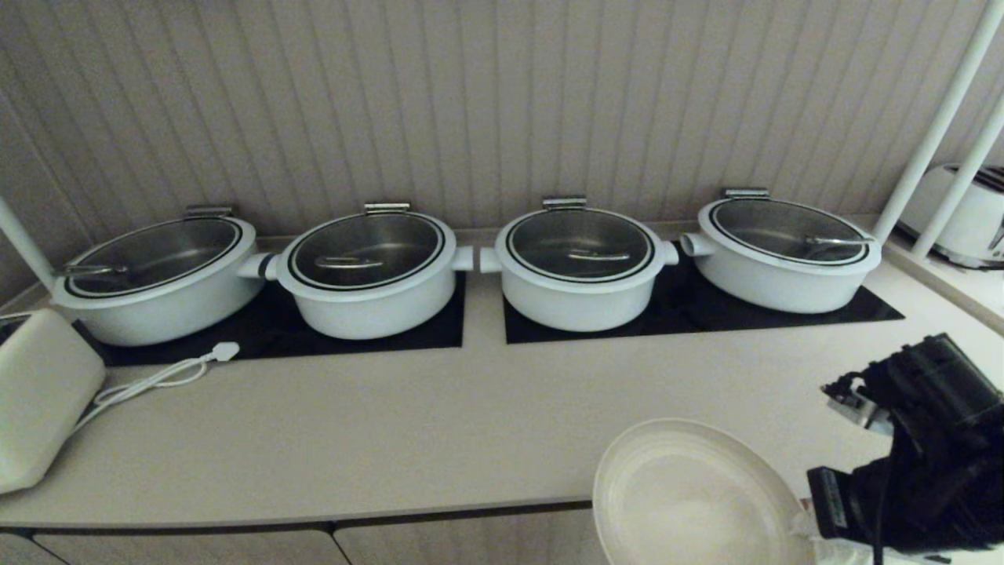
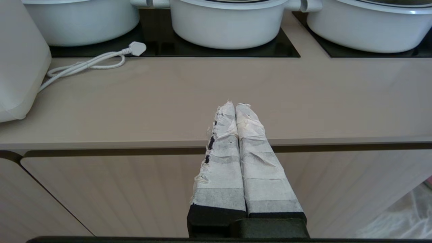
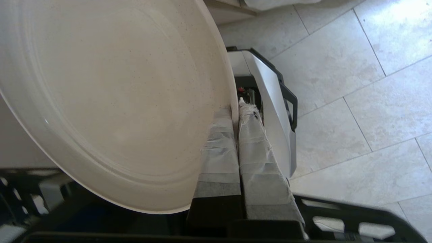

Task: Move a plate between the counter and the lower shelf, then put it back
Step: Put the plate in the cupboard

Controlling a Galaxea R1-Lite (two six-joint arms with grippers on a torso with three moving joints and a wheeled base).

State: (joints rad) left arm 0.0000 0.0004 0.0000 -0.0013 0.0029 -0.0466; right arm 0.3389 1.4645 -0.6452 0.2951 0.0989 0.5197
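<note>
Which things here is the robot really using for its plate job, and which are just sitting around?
Part of the job:
- plate, pinched at its rim by the right gripper
- counter, where plates go to and from

Just sitting around:
- four white pots with glass lids on the black hobs
- white cable with its plug
- white appliance at the counter's left end
- left gripper, shut and idle

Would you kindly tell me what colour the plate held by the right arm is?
The plate is matte cream-beige with faint dark speckles, clearest in the right wrist view.
</note>
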